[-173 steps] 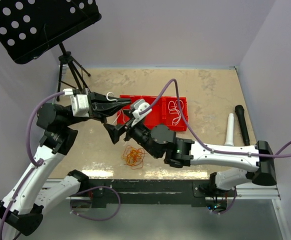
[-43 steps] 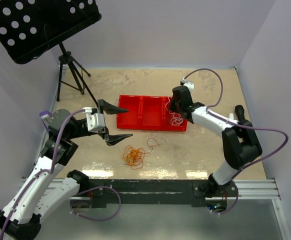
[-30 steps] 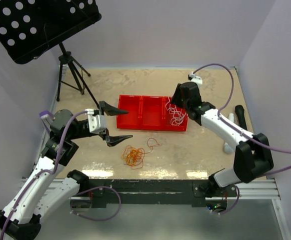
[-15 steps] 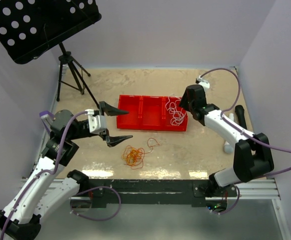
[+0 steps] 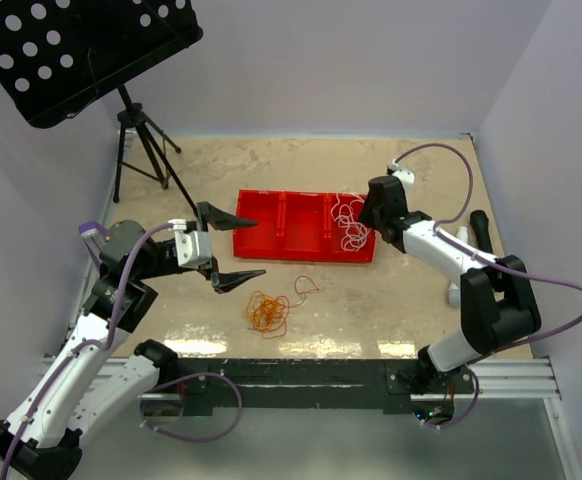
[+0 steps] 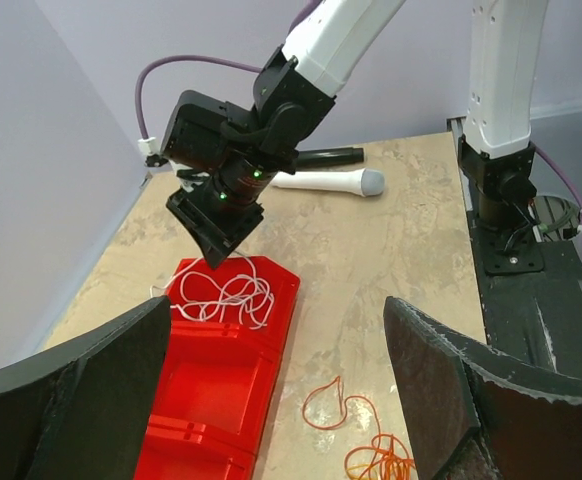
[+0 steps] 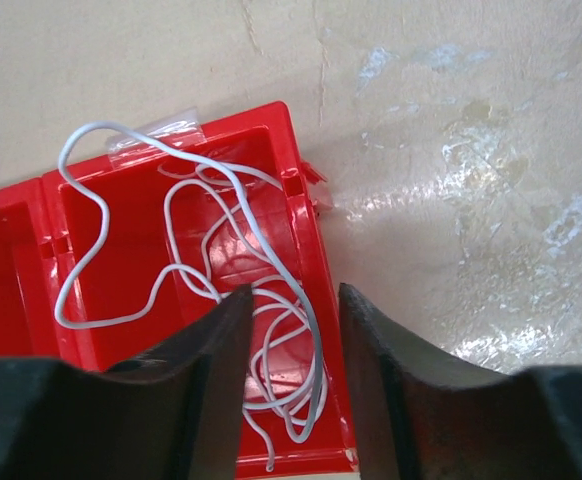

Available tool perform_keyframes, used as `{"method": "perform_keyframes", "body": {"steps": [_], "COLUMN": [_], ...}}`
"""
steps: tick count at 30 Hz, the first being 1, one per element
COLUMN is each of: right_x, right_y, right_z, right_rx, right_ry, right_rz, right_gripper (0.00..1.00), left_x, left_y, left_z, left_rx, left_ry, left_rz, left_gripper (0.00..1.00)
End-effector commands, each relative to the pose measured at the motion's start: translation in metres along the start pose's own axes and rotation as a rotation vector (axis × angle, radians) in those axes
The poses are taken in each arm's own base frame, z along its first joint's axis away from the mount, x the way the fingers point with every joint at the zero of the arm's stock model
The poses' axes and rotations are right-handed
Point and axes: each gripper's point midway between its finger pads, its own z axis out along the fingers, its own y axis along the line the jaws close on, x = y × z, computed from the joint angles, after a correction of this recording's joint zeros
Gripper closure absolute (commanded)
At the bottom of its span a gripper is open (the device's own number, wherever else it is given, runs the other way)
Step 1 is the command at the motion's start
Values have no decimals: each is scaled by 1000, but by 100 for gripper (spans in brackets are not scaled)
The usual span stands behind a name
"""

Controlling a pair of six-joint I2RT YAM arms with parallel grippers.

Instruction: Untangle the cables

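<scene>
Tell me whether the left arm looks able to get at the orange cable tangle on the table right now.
Probably yes. The left end effector hangs open high above the table, with nothing between it and the orange cable tangle; the red tray sits farther back.

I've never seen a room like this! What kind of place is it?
Probably a robot practice lab. Two robot arms are bolted at the edge of the table, plain walls box it in, and a red tray holds a white cable, likely for sorting.
</scene>
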Motion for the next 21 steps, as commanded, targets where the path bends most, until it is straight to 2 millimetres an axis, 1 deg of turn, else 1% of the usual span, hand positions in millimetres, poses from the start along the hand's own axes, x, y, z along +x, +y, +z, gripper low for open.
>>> {"method": "perform_keyframes", "body": {"steps": [1, 3, 5, 10, 15, 18, 21], "right_x": [-7, -5, -8, -7, -11, -10, -3], "right_y": [4, 6, 6, 8, 10, 19, 32], "right_z": [2, 3, 3, 3, -1, -3, 1], "right_rx": [-18, -28, -26, -30, -33, -58, -108], "right_ry": [-42, -38, -48, -46, -59, -55, -38], "right_rz": [13, 18, 18, 16, 17, 16, 22], "right_gripper": [63, 72, 80, 90, 91, 91, 90], "left_x": [-11, -11, -10, -8, -5, -4, -6], "left_y": [-1, -1, 0, -1, -2, -3, -3], "left_z": [0, 0, 0, -1, -1, -1, -1], "left_rx": [11, 10, 5, 7, 12, 12, 9], "left_ry": [-37, -39, -38, -36, -34, -36, -42], "left_rz": [46, 45, 45, 43, 36, 37, 38], "left_gripper": [8, 8, 8, 7, 8, 8, 8]}}
